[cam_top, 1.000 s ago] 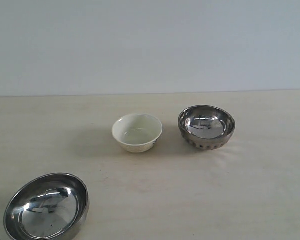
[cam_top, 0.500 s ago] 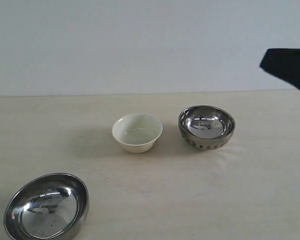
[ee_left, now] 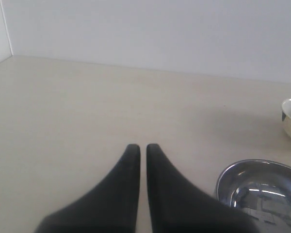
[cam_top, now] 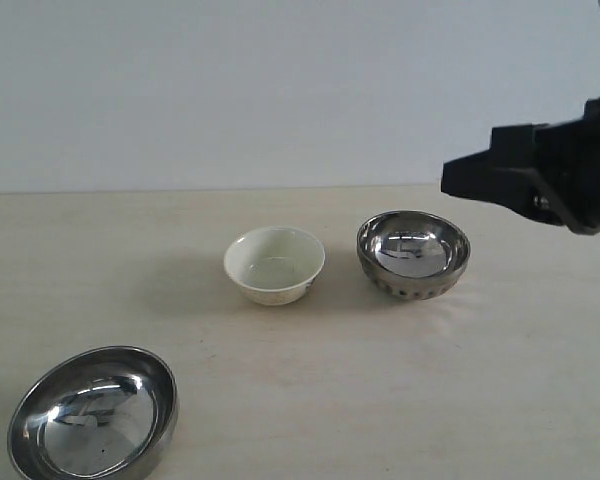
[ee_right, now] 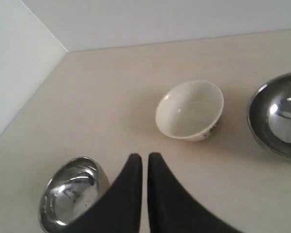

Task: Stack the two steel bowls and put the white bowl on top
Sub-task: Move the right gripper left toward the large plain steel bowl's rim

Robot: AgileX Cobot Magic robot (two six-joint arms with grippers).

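Starting at the left, the left gripper point(ee_left: 142, 148) hangs well above the tabletop point(cam_top: 380, 400) and points forward along it. Its jaws are pressed almost together, with only a thin slit between them, and hold nothing. The smooth steel bowl point(cam_top: 92, 415) sits upright at the near left of the exterior view, well below and to the right of those jaws and untouched by them. The white bowl point(cam_top: 274, 263) stands upright near the middle, well apart from the smooth one. To its right, near but with a clear gap, stands the dimpled steel bowl point(cam_top: 413, 253), also upright and empty. None of the three is stacked. The right arm reaches in from the right edge, roughly level and raised off the tabletop. Its black right gripper point(cam_top: 450, 185) points left, above and slightly to the right of the dimpled steel bowl. Its jaws are likewise closed to a narrow slit and grip nothing.
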